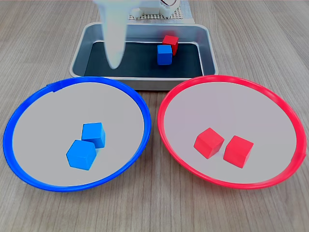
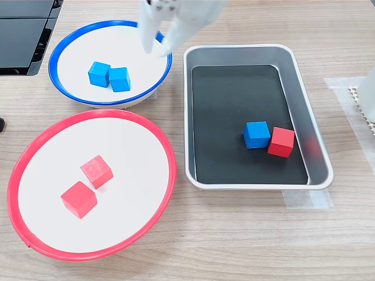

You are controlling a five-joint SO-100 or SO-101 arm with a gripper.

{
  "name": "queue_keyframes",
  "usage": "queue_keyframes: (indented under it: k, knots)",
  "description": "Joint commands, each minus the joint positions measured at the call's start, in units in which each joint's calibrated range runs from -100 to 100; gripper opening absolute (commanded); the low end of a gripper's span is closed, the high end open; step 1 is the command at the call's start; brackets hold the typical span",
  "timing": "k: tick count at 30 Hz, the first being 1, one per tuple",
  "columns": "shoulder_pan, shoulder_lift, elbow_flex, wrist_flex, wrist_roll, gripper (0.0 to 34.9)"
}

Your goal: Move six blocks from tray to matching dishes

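Observation:
The silver tray (image 1: 208,48) (image 2: 299,99) holds one blue block (image 1: 164,54) (image 2: 256,134) with one red block (image 1: 170,44) (image 2: 281,141) touching it. Two blue cubes (image 1: 93,135) (image 2: 99,74) lie side by side in the blue-rimmed dish (image 1: 29,116) (image 2: 64,44). In the red-rimmed dish (image 1: 270,106) (image 2: 140,140) rest two red cubes (image 1: 208,142) (image 2: 96,171). My white gripper (image 1: 115,60) (image 2: 156,50) hangs open and empty. In the second exterior view it is over the blue dish's rim, on the side nearest the tray. In the first exterior view it points down over the tray's left part.
The arm's white base (image 1: 159,9) stands behind the tray on a mesh pad (image 2: 363,105). A black flat object (image 2: 23,29) lies at the second exterior view's top left. Clear tape (image 2: 304,199) sits under the tray's corner. Everything rests on a wooden tabletop (image 1: 154,212).

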Motion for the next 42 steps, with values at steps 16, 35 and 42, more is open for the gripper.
queue_keyframes:
  k: [16, 35, 42]
  knots:
    - [-12.6, -25.3, 31.8, 11.9, -1.5, 18.6]
    - [-14.4, -19.6, 36.2, 3.0, -0.4, 19.1]
    - [-15.6, -17.8, 36.2, 2.1, 0.0, 6.8]
